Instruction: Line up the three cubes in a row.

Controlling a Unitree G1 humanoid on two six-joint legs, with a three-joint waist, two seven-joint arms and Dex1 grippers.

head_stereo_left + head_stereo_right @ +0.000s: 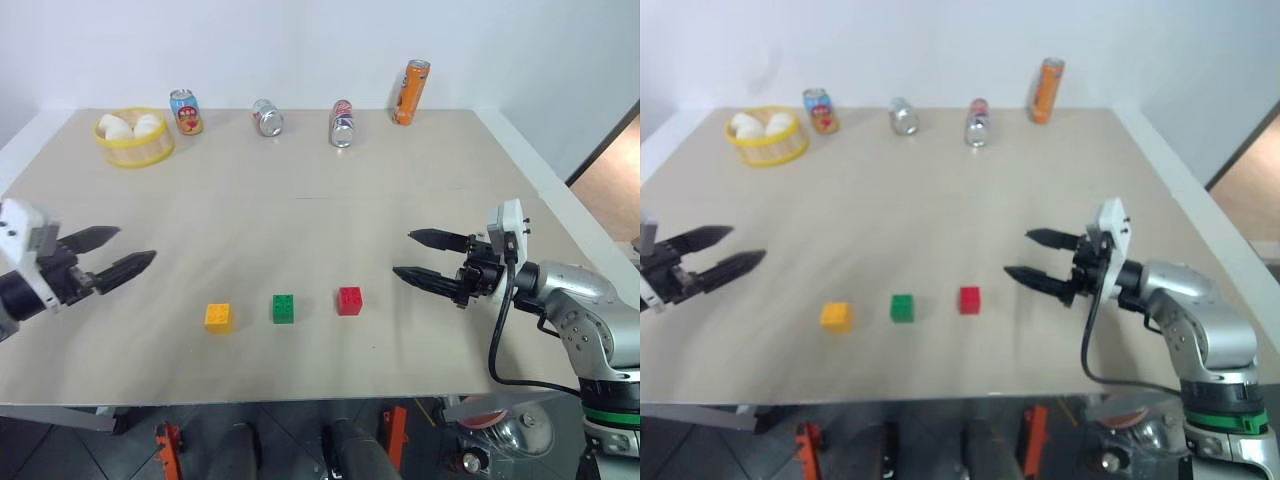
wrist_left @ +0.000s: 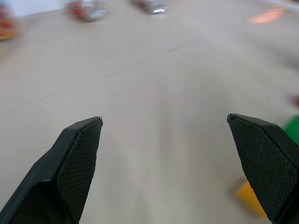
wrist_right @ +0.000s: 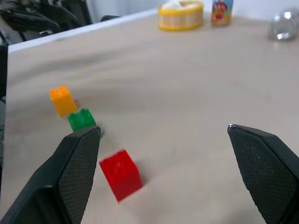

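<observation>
Near table's front edge, three cubes [image 1: 283, 308] aligned

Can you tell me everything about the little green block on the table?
The green cube is a small, shiny plastic building block with round studs on top. It sits upright and flat on the pale table, near the front edge. It is the middle one of a row: the yellow-orange cube is on one side and the red cube on the other, with gaps between, so nothing touches it but the table. Neither gripper is holding it.
</observation>
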